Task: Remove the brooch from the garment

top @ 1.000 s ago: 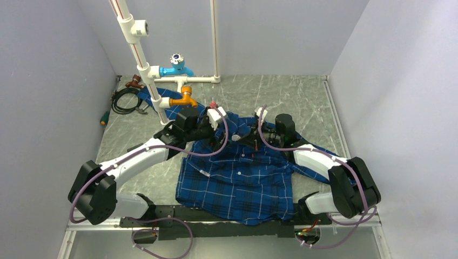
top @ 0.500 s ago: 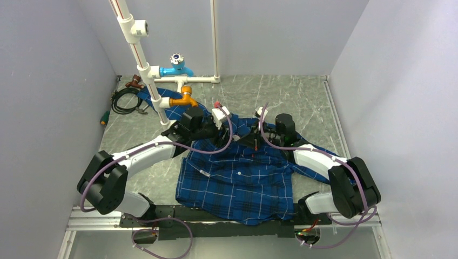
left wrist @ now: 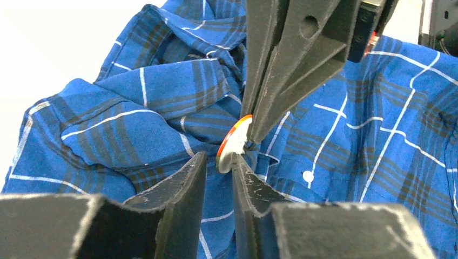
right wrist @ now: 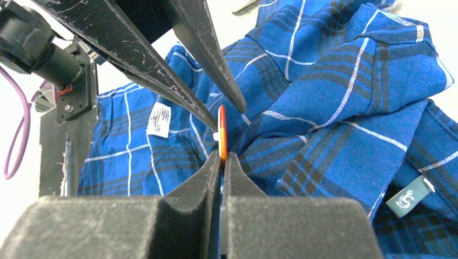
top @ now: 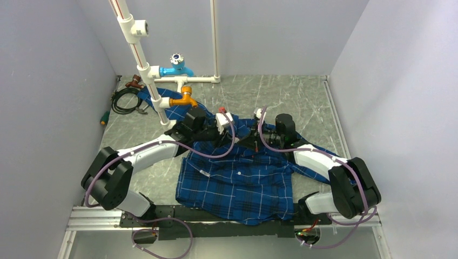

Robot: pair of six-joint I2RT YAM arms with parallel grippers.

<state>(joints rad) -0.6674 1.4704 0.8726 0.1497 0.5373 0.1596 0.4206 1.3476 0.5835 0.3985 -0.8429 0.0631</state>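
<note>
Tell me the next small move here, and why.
Probably close the left tool on the brooch: its fingers stand apart either side of the disc's edge, the right tool is shut on the opposite edge, and the brooch is still on the shirt.

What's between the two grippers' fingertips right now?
The small round orange-edged brooch: right gripper pinches it, left gripper straddles it open. Both wrist views show this.

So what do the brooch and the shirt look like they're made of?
The brooch: likely plastic or enamelled metal, a rigid thin disc, pale matte face, orange-red rim. The shirt: woven cotton-like cloth, matte, soft folds and creases.
</note>
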